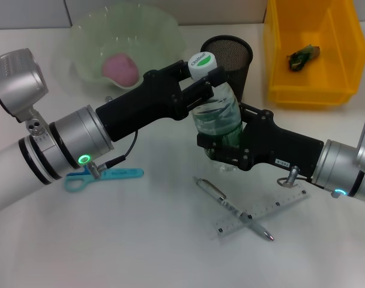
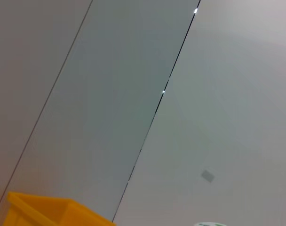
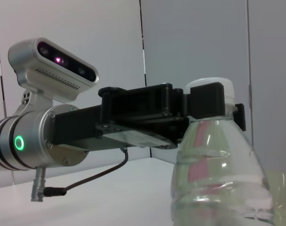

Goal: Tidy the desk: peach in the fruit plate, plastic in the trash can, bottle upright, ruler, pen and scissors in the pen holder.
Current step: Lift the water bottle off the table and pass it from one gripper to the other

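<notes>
White desk surface (image 1: 140,252) carries the remaining work. Status: peach (image 1: 120,69) lies in the fruit plate (image 1: 164,30); plastic wrapper (image 1: 302,56) lies in the yellow bin (image 1: 278,72). I judge both steps complete. My left gripper (image 1: 203,84) is closing around the cap of the water bottle (image 1: 217,117); my right gripper (image 1: 221,150) clamps its lower body, bottle near upright above the desk. Outstanding: scissors (image 1: 101,176), pen (image 1: 230,207) and ruler (image 1: 263,211) lie on the desk; the mesh pen holder (image 1: 230,57) shows nothing inside.
</notes>
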